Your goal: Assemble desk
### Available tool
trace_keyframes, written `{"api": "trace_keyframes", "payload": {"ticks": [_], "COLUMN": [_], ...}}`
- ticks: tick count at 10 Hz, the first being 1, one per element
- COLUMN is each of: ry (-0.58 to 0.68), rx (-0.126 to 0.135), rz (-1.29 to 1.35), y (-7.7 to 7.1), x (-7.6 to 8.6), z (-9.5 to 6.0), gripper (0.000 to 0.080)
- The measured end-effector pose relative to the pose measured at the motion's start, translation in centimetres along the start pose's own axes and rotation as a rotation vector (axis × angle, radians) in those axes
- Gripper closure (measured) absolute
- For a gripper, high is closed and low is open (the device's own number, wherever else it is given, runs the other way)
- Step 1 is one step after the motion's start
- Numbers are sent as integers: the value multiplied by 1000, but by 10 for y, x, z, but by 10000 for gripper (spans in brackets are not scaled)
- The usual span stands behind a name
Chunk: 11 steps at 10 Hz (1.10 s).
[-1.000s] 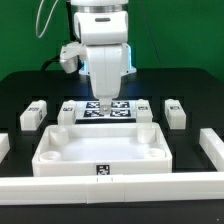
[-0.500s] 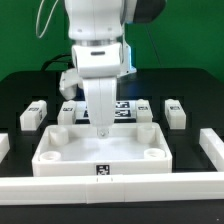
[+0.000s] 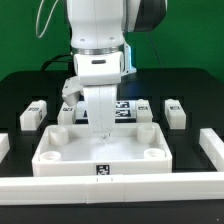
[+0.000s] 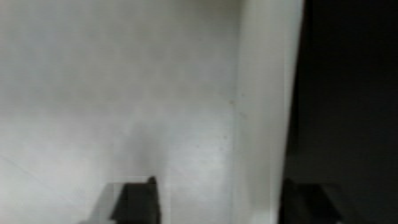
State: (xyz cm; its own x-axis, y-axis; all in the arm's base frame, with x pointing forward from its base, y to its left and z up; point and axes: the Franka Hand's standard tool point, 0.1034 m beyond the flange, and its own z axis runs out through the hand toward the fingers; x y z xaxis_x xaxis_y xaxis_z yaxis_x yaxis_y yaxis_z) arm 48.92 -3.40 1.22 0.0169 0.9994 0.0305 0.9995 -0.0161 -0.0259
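In front of where black table (image 3: 205,95) meets green backdrop (image 3: 30,40), the tool (image 3: 103,130) gapes above the tabletop (image 3: 75,152)

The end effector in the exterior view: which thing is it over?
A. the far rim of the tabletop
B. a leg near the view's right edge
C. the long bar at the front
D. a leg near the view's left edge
A: the end effector points down at the far rim of the tabletop, near its middle, away from both side edges and the front.
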Motion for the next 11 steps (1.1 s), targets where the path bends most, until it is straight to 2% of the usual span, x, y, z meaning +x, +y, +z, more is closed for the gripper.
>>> {"api": "trace_keyframes", "payload": {"ticks": [1, 2, 9, 10, 11], "ry": [0, 0, 0, 1, 7], "rx": [0, -1, -2, -3, 1], "rz": [0, 0, 3, 55, 41], "y": [0, 0, 0, 9, 27], "x": [0, 0, 0, 11, 40], "z": [0, 0, 0, 0, 1], "gripper": [640, 745, 745, 745, 745]}}
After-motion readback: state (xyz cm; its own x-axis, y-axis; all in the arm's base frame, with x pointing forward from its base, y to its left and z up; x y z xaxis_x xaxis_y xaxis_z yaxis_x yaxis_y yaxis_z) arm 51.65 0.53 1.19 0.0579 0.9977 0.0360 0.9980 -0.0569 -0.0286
